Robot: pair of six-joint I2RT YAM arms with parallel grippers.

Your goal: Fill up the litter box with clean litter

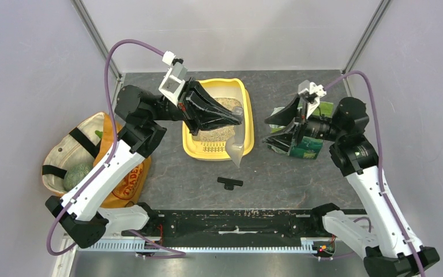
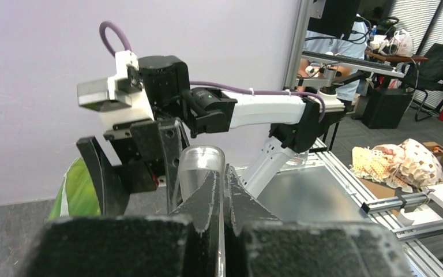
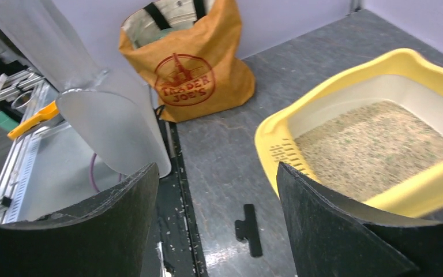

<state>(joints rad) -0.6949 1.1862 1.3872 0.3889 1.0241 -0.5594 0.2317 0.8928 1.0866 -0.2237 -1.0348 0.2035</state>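
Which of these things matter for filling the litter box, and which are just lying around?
For the job: litter box, clean litter, clear scoop in left gripper, green bag (probably the supply).
Lying about: tote bag, black clip.

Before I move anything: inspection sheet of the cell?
Surface: dark grey table, scuffed.
Job's things: yellow litter box, partly filled with beige litter; green bag right.
Clutter: black clip in front of the box; tote bag left.
Grippers: left gripper jaws shut on clear scoop over the box's near corner; right gripper jaws open by the green bag.
Cables: purple cables loop above both arms, snagging nothing.
Surroundings: pale walls on three sides.
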